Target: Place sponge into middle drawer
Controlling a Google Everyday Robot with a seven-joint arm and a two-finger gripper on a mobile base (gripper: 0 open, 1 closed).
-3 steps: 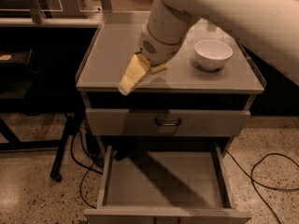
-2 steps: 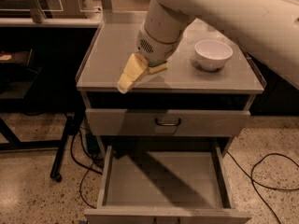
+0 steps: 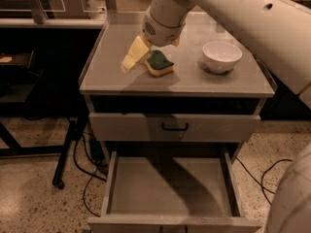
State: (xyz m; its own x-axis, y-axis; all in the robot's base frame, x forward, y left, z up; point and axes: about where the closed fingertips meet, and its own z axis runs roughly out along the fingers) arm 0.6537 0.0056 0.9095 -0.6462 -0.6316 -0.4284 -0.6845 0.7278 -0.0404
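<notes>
The sponge (image 3: 159, 63), pale yellow with a dark green face up, lies on the grey cabinet top (image 3: 112, 76) left of centre. My gripper (image 3: 149, 57) hangs over it from the big white arm, open. One yellow finger (image 3: 135, 54) shows just left of the sponge, and the other is mostly hidden under the wrist. The sponge sits below them on the top, not lifted. The middle drawer (image 3: 170, 191) is pulled out below, its flat floor bare.
A white bowl (image 3: 221, 56) stands on the right of the cabinet top. The upper drawer front with a dark handle (image 3: 175, 127) is shut. Cables (image 3: 87, 174) run on the speckled floor to the left, beside a dark table leg.
The gripper has moved back from the front edge of the top toward its middle. The sponge, hidden before, now shows beside the left finger.
</notes>
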